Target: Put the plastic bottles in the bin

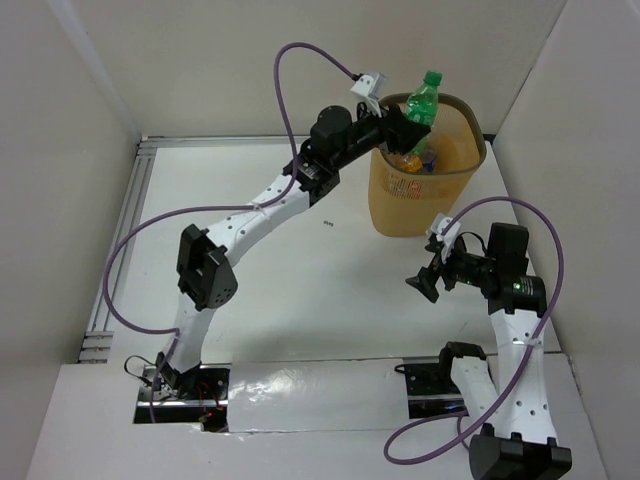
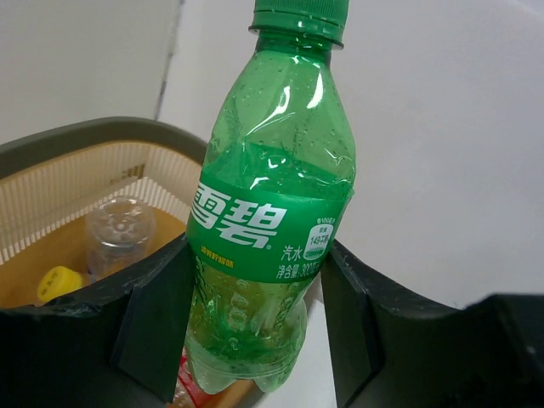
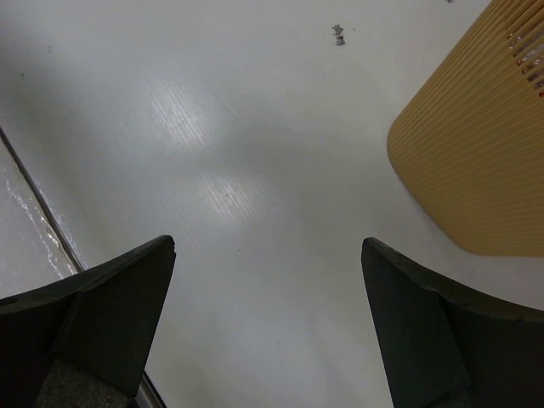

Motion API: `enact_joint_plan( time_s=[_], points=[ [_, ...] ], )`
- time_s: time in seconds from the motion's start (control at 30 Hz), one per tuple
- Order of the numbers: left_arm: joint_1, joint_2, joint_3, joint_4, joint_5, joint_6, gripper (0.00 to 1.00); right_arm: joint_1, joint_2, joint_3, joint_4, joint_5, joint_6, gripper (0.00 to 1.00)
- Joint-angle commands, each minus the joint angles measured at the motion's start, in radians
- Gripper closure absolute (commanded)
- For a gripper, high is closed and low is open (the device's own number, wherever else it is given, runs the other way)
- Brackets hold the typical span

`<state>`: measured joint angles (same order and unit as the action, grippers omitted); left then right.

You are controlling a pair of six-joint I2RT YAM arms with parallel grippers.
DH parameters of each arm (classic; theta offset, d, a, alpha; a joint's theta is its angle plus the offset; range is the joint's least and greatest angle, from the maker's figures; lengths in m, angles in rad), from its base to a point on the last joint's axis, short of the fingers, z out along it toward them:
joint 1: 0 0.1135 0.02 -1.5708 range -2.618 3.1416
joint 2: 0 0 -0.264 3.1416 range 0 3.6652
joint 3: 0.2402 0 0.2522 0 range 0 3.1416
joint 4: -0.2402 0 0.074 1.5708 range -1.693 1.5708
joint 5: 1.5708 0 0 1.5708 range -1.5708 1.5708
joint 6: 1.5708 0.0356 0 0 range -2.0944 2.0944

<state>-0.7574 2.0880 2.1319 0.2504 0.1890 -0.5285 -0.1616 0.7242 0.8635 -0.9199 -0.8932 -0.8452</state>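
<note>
Left gripper clamped on green plastic soda bottle over tall orange-tan plastic bin, one o'clock.
Bottles inside are mostly hidden; right gripper, four o'clock, fingers apart.

White surface: matte, faintly ribbed in the right wrist view. One small dark speck lies on it near mid-surface, also seen at. Grooved metal rail along the left edge. Shiny reflective strip along the near edge. Plain white enclosure walls on three sides.
</note>
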Motion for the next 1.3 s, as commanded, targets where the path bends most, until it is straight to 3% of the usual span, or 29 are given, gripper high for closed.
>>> enact_joint_plan(
  time_s=[0.0,0.2,0.37,0.47,0.5,0.67,0.9,0.93,0.97,1.1,1.27],
  points=[
    [0.000,0.062,0.083,0.099,-0.106,-0.014,0.70,0.004,-0.019,-0.001,0.024,0.008,0.014,0.03],
    [0.000,0.171,0.189,0.056,-0.200,0.007,0.65,-0.006,-0.037,-0.011,0.024,0.017,0.014,0.03],
    [0.000,0.191,0.198,0.043,-0.217,0.018,0.22,-0.006,-0.057,-0.020,0.024,0.036,0.023,0.00],
    [-0.010,0.191,0.209,0.043,-0.208,0.018,0.09,-0.006,-0.057,-0.020,0.024,0.045,0.023,0.00],
    [-0.010,0.191,0.223,0.043,-0.207,0.018,0.01,-0.006,-0.057,-0.020,0.024,0.045,0.023,0.00],
    [-0.010,0.191,0.255,0.043,-0.188,0.018,0.01,-0.006,-0.057,-0.020,0.035,0.045,0.041,0.00],
    [-0.010,-0.020,0.148,0.052,-0.168,0.093,0.01,-0.006,-0.037,-0.029,0.066,0.077,0.070,0.00],
    [-0.010,-0.101,0.038,0.034,-0.158,0.132,0.01,-0.006,-0.037,-0.020,0.076,0.100,0.092,0.00],
    [-0.010,-0.101,0.037,0.033,-0.158,0.133,0.01,-0.006,-0.028,-0.020,0.076,0.100,0.092,0.00],
    [-0.010,-0.371,-0.182,-0.035,-0.146,0.203,0.01,-0.006,-0.028,-0.020,0.133,0.141,0.156,0.00],
    [0.026,-0.638,-0.516,-0.118,-0.155,0.283,0.01,-0.015,-0.039,-0.038,0.184,0.198,0.245,0.00]
  ],
)
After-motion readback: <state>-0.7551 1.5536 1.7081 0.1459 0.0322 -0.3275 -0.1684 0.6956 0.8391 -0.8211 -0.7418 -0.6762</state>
